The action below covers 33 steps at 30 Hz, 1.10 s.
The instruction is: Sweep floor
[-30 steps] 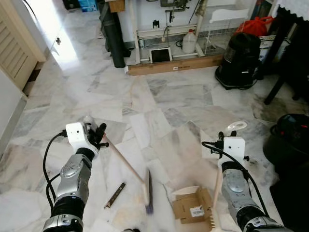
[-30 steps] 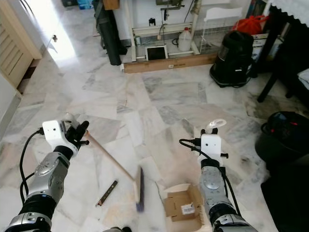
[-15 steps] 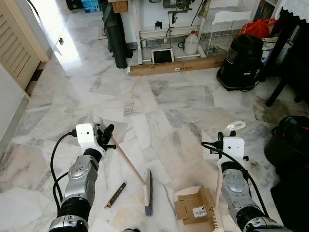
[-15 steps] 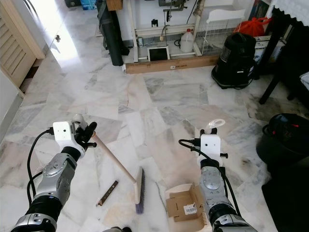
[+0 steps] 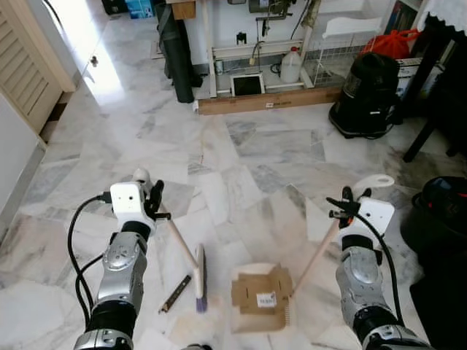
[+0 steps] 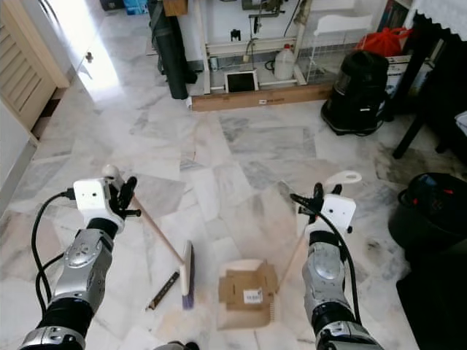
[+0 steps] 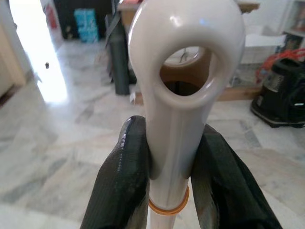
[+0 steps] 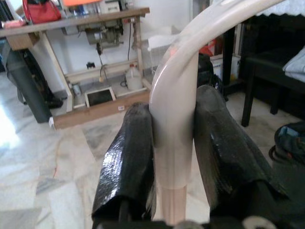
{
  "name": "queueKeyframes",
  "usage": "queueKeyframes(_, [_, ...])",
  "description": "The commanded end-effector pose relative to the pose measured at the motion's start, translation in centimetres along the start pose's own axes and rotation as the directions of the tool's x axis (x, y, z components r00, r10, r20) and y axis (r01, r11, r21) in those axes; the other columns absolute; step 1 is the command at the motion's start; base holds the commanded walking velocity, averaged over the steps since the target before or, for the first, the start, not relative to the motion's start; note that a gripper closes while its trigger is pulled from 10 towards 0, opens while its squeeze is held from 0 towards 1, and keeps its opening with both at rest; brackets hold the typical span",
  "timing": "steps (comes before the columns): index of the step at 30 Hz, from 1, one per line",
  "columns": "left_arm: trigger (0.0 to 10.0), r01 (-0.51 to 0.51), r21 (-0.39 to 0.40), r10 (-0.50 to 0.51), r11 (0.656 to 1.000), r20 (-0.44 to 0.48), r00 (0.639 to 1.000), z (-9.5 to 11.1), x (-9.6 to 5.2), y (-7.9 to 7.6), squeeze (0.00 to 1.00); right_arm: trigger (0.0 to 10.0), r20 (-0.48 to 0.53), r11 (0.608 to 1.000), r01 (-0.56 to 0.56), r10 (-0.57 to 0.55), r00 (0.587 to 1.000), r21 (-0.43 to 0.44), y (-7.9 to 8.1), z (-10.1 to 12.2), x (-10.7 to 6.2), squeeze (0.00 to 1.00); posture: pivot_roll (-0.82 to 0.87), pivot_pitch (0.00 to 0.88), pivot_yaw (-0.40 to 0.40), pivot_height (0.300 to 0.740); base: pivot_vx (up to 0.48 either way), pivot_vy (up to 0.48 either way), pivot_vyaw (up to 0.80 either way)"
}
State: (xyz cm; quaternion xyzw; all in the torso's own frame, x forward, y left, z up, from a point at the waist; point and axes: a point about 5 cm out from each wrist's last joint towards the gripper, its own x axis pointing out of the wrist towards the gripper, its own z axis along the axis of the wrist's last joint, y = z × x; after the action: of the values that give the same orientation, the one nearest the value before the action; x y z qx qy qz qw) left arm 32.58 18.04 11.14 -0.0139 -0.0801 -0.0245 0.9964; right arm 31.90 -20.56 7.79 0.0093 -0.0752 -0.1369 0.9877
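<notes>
We're over a grey-veined white marble floor [image 5: 241, 153], a black canister vacuum [image 5: 367, 95] by the far wall. Our left tool [image 7: 164, 162] pinches the cream plastic loop-ended handle of the wooden-shafted broom [image 5: 177, 248]; its bristle head [image 5: 199, 277] rests on the floor below the tool, beside a thin dark stick [image 5: 175, 293]. Our right tool [image 8: 174, 157] is clamped on the cream handle of the long-handled dustpan [image 5: 317, 251], whose tray holds a flattened brown cardboard box [image 5: 257, 290] between the arms.

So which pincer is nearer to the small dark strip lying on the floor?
Left. The left pincer is above the strip; the right pincer is far across.
</notes>
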Motion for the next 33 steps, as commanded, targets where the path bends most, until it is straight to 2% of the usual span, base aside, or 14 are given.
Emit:
queueKeyframes(1, [10.0, 0.012, 0.062, -0.016, 0.998, 0.058, 0.998, 0.9, -0.1, 0.0, 0.00, 10.0, 0.083, 1.000, 0.007, -0.009, 0.997, 0.026, -0.1, 1.5, 0.6, 0.00, 0.05, 0.025, 0.057, 0.740, 0.000, 0.000, 0.00])
queueKeyframes(6, [10.0, 0.017, 0.083, -0.023, 0.996, 0.075, 0.997, 1.1, -0.2, -0.4, 0.00, 10.0, 0.109, 1.000, -0.001, -0.001, 0.994, 0.024, -0.3, 2.0, 0.7, 0.00, 0.04, 0.020, 0.043, 0.740, 0.000, 0.000, 0.00])
queueKeyframes(11, [10.0, -0.012, 0.076, 0.005, 0.997, 0.090, 0.996, 1.5, 0.3, -0.1, 0.00, 10.0, 0.118, 1.000, -0.029, 0.028, 0.993, 0.008, -0.1, 2.2, 0.6, 0.00, 0.04, 0.018, 0.039, 0.740, 0.000, 0.000, 0.22])
queueKeyframes(33, [10.0, -0.003, 0.087, -0.005, 0.996, 0.087, 0.996, 1.3, 0.2, -0.6, 0.00, 10.0, 0.147, 0.998, -0.062, 0.057, 0.988, 0.030, 0.9, 3.2, 0.7, 0.00, 0.04, 0.000, 0.049, 0.740, 0.000, 0.000, 0.79])
